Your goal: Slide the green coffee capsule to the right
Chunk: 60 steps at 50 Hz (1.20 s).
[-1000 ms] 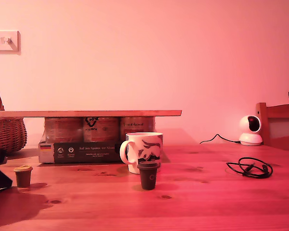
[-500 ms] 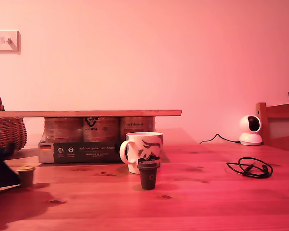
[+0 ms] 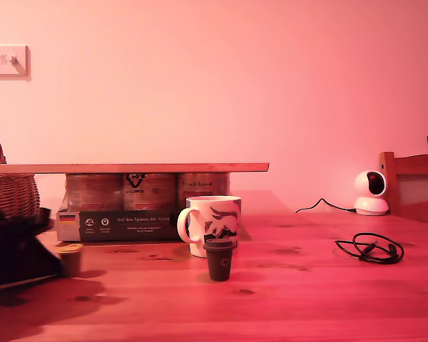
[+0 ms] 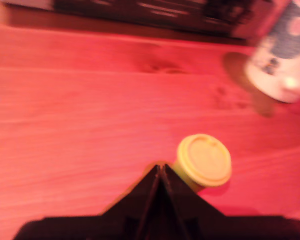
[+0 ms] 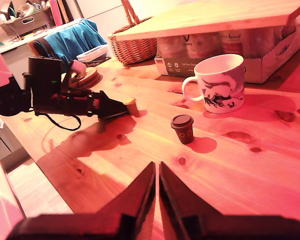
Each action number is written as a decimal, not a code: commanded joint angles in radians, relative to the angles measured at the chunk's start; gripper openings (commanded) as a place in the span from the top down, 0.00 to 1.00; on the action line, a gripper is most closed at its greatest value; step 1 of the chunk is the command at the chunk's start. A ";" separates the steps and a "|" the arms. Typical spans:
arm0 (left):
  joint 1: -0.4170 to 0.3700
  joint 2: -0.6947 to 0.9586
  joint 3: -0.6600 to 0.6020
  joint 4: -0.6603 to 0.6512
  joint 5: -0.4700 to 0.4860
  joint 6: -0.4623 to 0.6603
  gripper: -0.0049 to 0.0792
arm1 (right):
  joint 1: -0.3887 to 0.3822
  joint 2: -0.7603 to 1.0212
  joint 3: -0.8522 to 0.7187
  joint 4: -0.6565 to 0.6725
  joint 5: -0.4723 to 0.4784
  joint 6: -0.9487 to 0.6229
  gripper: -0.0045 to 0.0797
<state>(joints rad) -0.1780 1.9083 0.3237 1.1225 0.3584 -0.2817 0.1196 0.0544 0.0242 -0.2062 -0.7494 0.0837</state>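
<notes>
- my first claw (image 4: 159, 172) is clenched, its dark fingers pressed together to a point, and that tip touches the side of the green coffee capsule (image 4: 204, 160).
- in the exterior view the first claw (image 3: 48, 258) sits low at that view's left, with the green coffee capsule (image 3: 70, 258) just beside its tip, upright on the desk (image 3: 307, 299).
- the second wrist view shows the same pairing: the first claw (image 5: 121, 108) lies along the desk with the capsule (image 5: 131, 106) at its tip.
- my second claw (image 5: 156, 180) is clenched too, fingers meeting in a thin seam, holding nothing, hovering above bare wood well apart from the capsule.
- a dark capsule (image 3: 219, 259) stands near the middle of the exterior view, just in front of a white mug (image 3: 210, 224) with a dark print.
- behind the mug a tray of cans (image 3: 121, 210) carries a wooden board (image 3: 132, 168); a wicker basket (image 3: 11, 196) is at the exterior view's left.
- a coiled black cable (image 3: 369, 249) lies on the desk at the exterior view's right.
</notes>
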 commanded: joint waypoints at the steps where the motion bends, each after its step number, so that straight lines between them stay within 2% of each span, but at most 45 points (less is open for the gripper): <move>1: -0.012 0.023 0.002 0.002 0.003 -0.008 0.97 | 0.003 0.000 0.004 -0.001 0.000 -0.002 0.96; 21: -0.059 0.023 0.028 -0.007 0.027 -0.018 0.97 | 0.003 0.000 0.004 -0.001 0.000 -0.003 0.96; 39: -0.061 0.023 0.103 -0.116 0.117 -0.005 0.97 | 0.003 0.000 0.004 -0.001 0.000 -0.002 0.96; 60: -0.113 0.023 0.150 -0.241 0.184 0.030 0.97 | 0.003 0.000 0.004 -0.001 0.000 -0.003 0.96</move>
<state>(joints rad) -0.2825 1.9083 0.4751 0.8883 0.5289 -0.2520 0.1196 0.0544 0.0242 -0.2062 -0.7494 0.0814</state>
